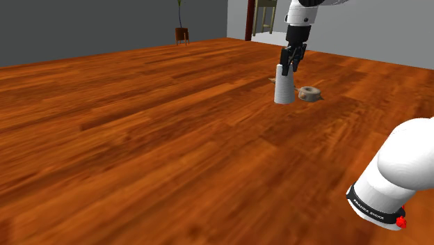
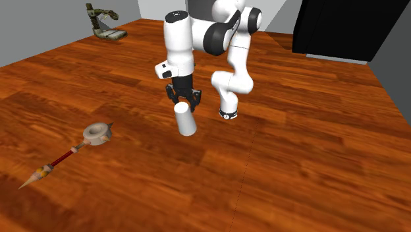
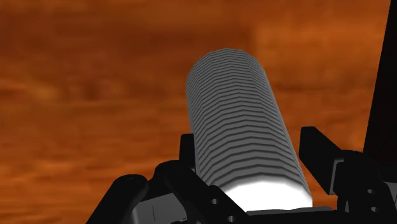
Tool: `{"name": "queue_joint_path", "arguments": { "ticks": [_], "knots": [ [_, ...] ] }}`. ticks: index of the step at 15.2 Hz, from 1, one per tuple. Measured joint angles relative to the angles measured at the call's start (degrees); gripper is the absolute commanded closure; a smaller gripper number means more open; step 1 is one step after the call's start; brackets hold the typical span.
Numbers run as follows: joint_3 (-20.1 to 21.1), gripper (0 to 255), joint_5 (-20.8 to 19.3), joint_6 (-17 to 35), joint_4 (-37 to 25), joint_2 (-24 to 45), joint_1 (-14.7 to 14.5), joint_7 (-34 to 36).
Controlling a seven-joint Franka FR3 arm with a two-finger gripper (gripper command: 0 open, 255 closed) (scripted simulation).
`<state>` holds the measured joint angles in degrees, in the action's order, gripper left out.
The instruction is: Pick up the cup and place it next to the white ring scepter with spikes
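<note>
Shoulder view: a white arm [image 1: 300, 14] reaches down over a wooden floor [image 1: 139, 139]. Its black claw [image 1: 292, 61] is open around the top of a pale ribbed cup [image 1: 284, 89]. The cup is upright, either on the boards or just above them; I cannot tell which. The pale ring head of the scepter [image 1: 309, 93] looks close beside the cup from here. A potted plant [image 1: 181, 29] stands by the far wall.

Second exterior view: the claw [image 2: 184, 100] is open around the cup [image 2: 186, 121] from above, and the cup leans slightly. The scepter [image 2: 79, 146] lies flat and well apart from the cup, toward this view's left. Its ring head is the end nearest the cup. The closeness in the shoulder view is probably only the line of sight, so the whole carry likely remains.

Wrist view: the claw [image 3: 248, 141] has its two fingers [image 3: 318, 153] open on opposite sides of the cup [image 3: 245, 127]. They are around it near one end, probably so the rest is left free for setting down.
</note>
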<state>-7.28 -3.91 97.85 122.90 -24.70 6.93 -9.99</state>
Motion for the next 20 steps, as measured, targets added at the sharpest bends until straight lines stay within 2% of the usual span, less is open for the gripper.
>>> {"name": "queue_joint_path", "arguments": {
  "ticks": [5, 11, 16, 20],
  "knots": [
    [-3.5, 255, 0.2, 2.6, -7.2, 9.7, 1.0, -4.7],
    [-6.9, 255, 2.3, 3.8, -18.1, 21.8, 2.6, -10.3],
    [-8.9, 255, 5.5, 3.1, -30.4, 33.7, 5.1, -15.3],
    [-9.6, 255, 8.3, 0.1, -42.8, 43.6, 7.9, -18.4]
  ]
}}
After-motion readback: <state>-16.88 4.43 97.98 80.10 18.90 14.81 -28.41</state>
